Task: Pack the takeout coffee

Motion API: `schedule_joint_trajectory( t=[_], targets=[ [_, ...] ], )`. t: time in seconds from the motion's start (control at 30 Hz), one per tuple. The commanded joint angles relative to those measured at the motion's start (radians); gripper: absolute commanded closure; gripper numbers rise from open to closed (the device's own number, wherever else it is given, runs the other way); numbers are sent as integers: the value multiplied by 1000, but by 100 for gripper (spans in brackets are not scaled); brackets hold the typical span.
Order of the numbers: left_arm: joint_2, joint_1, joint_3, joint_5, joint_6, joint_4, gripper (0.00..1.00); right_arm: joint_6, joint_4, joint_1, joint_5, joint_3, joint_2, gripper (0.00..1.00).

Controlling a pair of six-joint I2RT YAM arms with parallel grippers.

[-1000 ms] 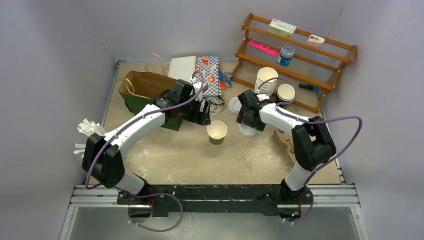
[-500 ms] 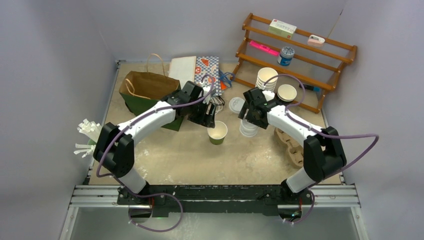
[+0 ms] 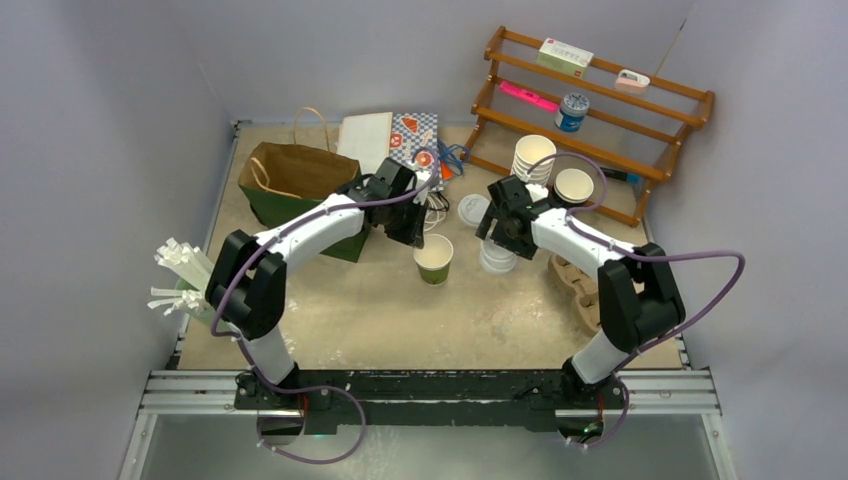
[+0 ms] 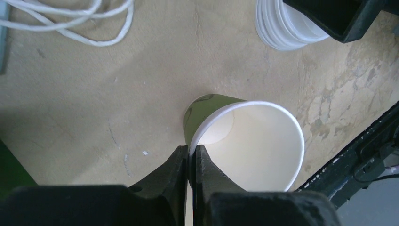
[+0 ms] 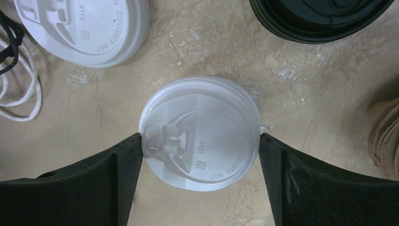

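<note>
the small open green paper cup stands near the middle of the sandy brown table. the left gripper is pinched tight on the cup's white rim at its 11 o'clock side, with one finger inside and one outside. at the cup's 3 o'clock sits a pile of round white plastic lids. the right gripper is wide apart, with one finger on each side of the top lid. a brown paper bag lies at the cup's 10 o'clock.

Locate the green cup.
Top view: the green cup stands lidless mid-table, between the brown paper bag on its left and the white lid stack on its right, its rim pinched by the left gripper.
</note>
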Motion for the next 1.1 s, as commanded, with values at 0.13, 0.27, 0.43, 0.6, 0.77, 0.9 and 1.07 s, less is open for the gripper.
schedule_joint_trajectory(
  t=[0.13, 0.27, 0.43, 0.6, 0.77, 0.9, 1.07],
  targets=[
    [19, 0, 110, -61, 25, -12, 100, -16, 30, -15, -14, 2, 31, 10],
    [26, 5, 125, -66, 20, -15, 100, -20, 2, -17, -16, 21, 24, 10],
    [33, 6, 140, -24, 18, -9, 100, -47, -51, -17, -19, 37, -57, 11],
    [38, 5, 146, 21, 11, -19, 100, -107, -94, -17, -71, 44, -165, 12],
    [21, 3, 118, 38, 10, -36, 93, -158, -86, -17, -161, 35, -270, 16],
    [13, -7, 107, 46, 16, -44, 70, -226, -52, -16, -187, 35, -313, 18],
    [-20, -8, 107, 46, 3, -36, 54, -303, -39, -17, -274, 53, -322, 20]
  ],
)
